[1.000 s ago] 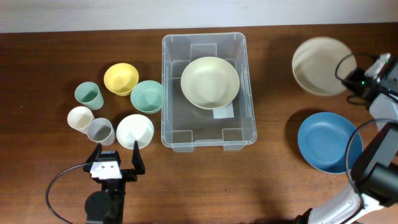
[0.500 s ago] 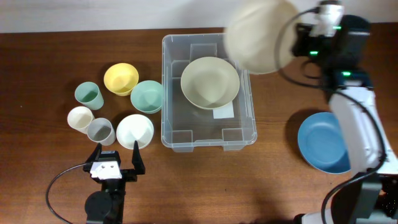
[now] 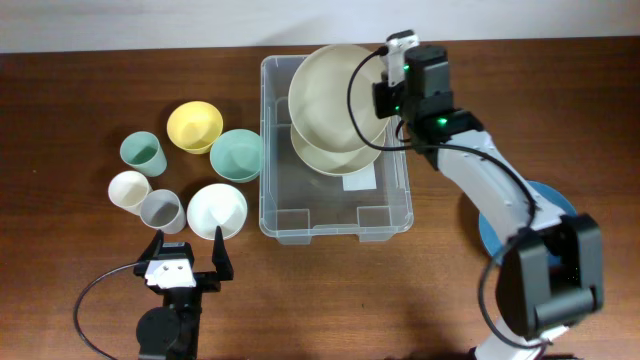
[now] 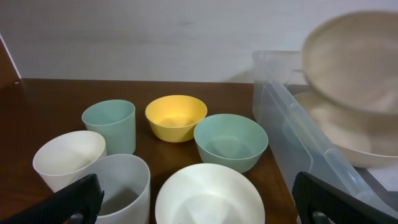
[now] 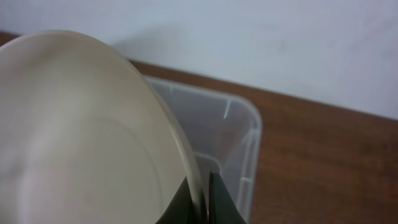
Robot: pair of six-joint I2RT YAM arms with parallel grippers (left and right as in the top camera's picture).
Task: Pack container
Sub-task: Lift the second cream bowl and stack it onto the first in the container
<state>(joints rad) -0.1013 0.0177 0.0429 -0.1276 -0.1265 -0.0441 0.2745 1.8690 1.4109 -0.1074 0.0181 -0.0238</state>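
1. Container (image 3: 300,196), one: a clear rectangular plastic bin that is standing at the middle of the wooden table (image 3: 80,90), long side running away from the robot.
2. Large cream bowls, two.
   - The packed cream bowl (image 3: 335,162) is sitting upright inside the container, in its far half. It is the only item resting on the container floor.
   - The held cream bowl (image 3: 333,92) is hanging above the packed one, over the container's far end.
3. Small bowls, three, all standing on the table left of the container: yellow bowl (image 3: 194,126), pale green bowl (image 3: 236,154), white bowl (image 3: 217,210).
4. Cups, three, all upright and left of the small bowls: green cup (image 3: 143,152), cream cup (image 3: 129,189), grey cup (image 3: 161,210).
5. Blue plate (image 3: 558,203), one: lying right of the container, partly hidden by the right arm.
6. Right gripper (image 5: 202,199): its fingers are pinching the rim of the held cream bowl, closed tight on it.
7. Left gripper (image 3: 186,250): its fingers are spread wide and gripping nothing. It is waiting near the white bowl and the grey cup.
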